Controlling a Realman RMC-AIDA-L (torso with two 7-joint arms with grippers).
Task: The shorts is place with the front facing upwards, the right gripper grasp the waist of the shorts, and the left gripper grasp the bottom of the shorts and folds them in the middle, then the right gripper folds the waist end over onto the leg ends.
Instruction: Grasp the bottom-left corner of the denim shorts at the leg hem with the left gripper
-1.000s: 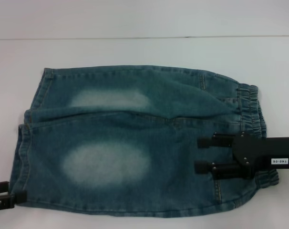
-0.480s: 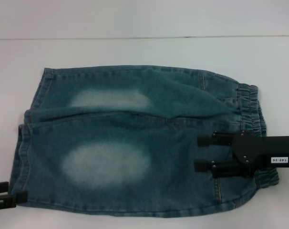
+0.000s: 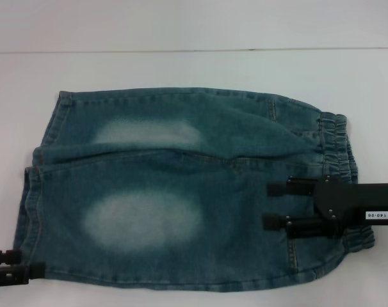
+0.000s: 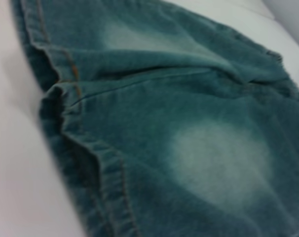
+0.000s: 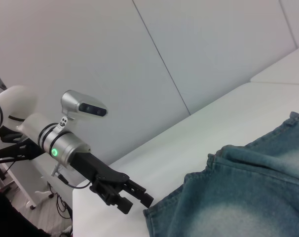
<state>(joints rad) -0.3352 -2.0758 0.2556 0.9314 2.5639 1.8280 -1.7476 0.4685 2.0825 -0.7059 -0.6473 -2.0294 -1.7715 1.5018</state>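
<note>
- shorts [image 3: 181, 192] unfolded, flat on table [image 3: 181, 70]
- right tool [image 3: 277, 206] spread over waist end
- left tool [image 3: 18, 272] at hem corner, grip unclear

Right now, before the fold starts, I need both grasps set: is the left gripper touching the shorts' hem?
Apart. The right wrist view shows the left gripper just short of the shorts, white table between.

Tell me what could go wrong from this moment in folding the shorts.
The left hand is at the outer corner of the leg hem, so it may catch only one layer. The right hand lies open over the shorts inward of the waistband, so it could pinch fabric instead of the waist.
</note>
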